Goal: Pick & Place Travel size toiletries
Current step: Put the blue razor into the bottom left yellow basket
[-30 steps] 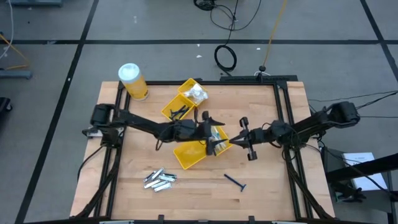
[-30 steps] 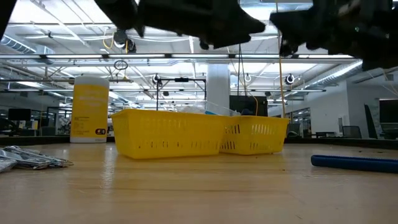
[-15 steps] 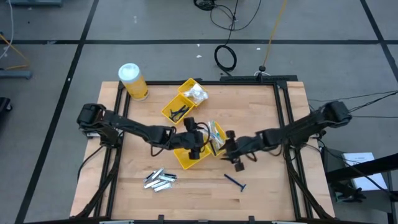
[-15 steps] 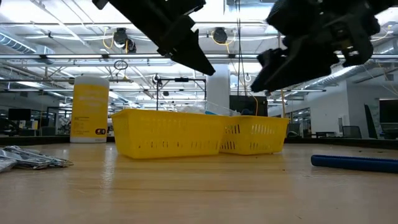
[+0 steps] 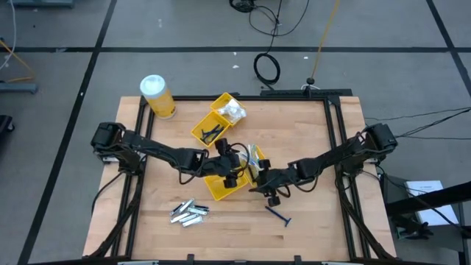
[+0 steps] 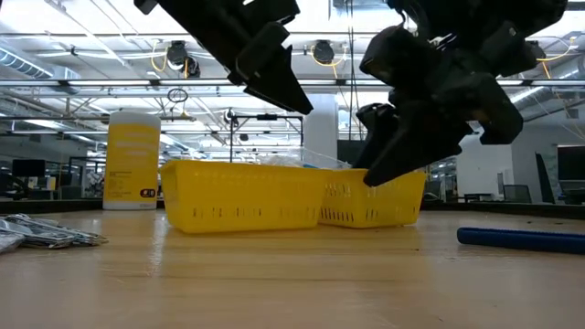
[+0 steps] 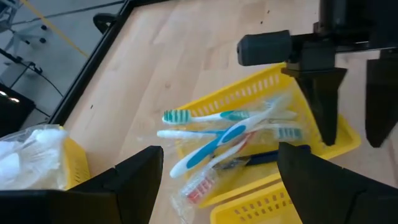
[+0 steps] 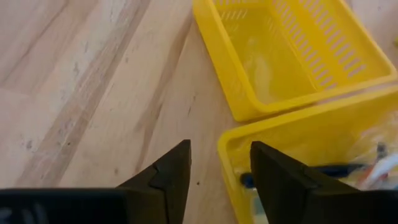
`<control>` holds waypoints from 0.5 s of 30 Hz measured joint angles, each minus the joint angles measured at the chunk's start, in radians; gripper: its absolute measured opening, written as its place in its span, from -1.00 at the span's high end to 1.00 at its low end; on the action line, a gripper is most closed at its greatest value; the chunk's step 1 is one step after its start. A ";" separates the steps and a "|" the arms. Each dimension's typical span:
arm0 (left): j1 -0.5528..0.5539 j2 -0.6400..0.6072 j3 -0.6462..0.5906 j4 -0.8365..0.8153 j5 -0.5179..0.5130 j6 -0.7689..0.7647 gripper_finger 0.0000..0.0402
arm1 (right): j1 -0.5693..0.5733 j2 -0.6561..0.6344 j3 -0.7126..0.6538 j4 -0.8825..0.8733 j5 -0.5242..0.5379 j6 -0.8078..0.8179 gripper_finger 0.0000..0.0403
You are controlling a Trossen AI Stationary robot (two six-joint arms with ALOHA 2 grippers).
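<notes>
Both claws (left (image 5: pixel 234 171), right (image 5: pixel 266 186)) over trays (image 5: pixel 223 188), masking contents.

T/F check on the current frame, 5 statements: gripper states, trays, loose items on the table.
1. The left gripper is open over a tray of toothbrushes. True.
2. The right gripper is shut on a blue razor. False: it is open and holds nothing.
3. The blue razor lies loose on the table, outside any tray. True.
4. The silver tubes sit inside the empty tray. False: they lie on bare wood near the table's front edge.
5. The yellow jar stands at the table's right front corner. False: it stands at the far left corner.
</notes>
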 joint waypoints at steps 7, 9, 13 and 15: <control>0.001 0.000 0.000 0.000 0.000 0.009 -0.53 | 0.000 -0.057 0.000 -0.001 0.020 0.005 0.34; 0.000 0.000 0.000 0.000 0.000 0.010 -0.53 | -0.007 -0.092 0.000 0.000 0.075 0.048 0.36; 0.001 0.000 0.000 0.000 0.000 -0.002 -0.53 | -0.077 -0.140 0.002 -0.018 0.037 0.188 0.38; 0.001 0.000 0.000 0.000 0.000 -0.005 -0.53 | -0.115 -0.137 0.002 -0.043 -0.030 0.216 0.38</control>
